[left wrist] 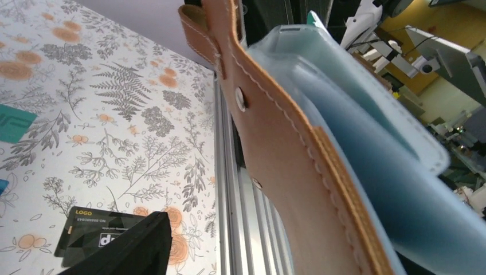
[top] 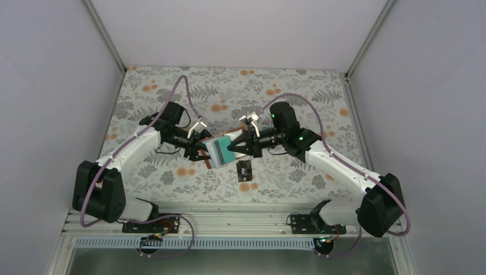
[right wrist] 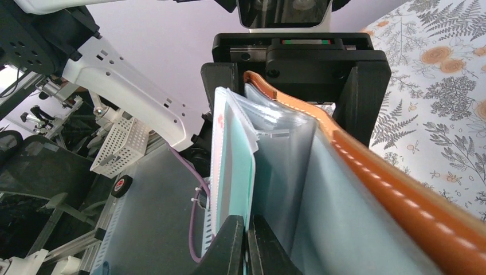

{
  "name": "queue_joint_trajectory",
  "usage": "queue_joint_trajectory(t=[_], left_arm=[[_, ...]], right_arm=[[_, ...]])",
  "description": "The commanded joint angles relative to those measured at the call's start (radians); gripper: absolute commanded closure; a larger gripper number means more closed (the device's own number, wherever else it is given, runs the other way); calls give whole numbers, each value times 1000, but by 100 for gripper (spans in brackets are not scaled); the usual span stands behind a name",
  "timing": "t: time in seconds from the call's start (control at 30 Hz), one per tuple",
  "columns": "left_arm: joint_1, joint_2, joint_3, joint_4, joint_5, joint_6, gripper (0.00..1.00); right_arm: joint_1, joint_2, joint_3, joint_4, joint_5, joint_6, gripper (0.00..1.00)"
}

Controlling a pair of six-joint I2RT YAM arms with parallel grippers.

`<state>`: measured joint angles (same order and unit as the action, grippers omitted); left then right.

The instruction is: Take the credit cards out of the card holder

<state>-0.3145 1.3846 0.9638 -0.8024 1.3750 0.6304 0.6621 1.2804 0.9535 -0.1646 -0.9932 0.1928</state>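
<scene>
The brown leather card holder (top: 224,139) hangs open in the air between both grippers, its pale blue-grey pockets (left wrist: 367,143) showing. My right gripper (right wrist: 247,240) is shut on the lower edge of a teal-faced card (right wrist: 238,166) that stands in the holder (right wrist: 395,195). My left gripper (top: 198,152) straddles the holder's far end. Its fingers (right wrist: 220,80) stand wide, and the one finger (left wrist: 126,246) in the left wrist view is apart from the leather (left wrist: 286,172). A black card (top: 245,169) with white marks lies on the table below.
In the left wrist view a teal card corner (left wrist: 14,123) and a blue sliver (left wrist: 3,186) lie on the floral cloth at the left border, with the black card (left wrist: 94,229) nearer. The metal rail (top: 229,215) runs along the table's near edge.
</scene>
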Motion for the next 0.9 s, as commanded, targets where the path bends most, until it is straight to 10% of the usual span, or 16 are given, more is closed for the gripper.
queue_joint_trajectory(t=[0.0, 0.2, 0.43, 0.77, 0.87], left_arm=[[-4, -10, 38, -63, 119, 110, 28], [-4, -10, 55, -208, 176, 299, 13], [-4, -2, 34, -110, 187, 191, 8], [-8, 11, 12, 29, 108, 20, 89], [-8, 13, 15, 25, 109, 23, 98]], right_arm=[[-21, -11, 1, 25, 32, 6, 96], [-38, -26, -5, 21, 27, 3, 96], [-36, -6, 2, 73, -35, 34, 96], [-9, 19, 22, 25, -9, -6, 96], [-10, 13, 22, 14, -19, -19, 91]])
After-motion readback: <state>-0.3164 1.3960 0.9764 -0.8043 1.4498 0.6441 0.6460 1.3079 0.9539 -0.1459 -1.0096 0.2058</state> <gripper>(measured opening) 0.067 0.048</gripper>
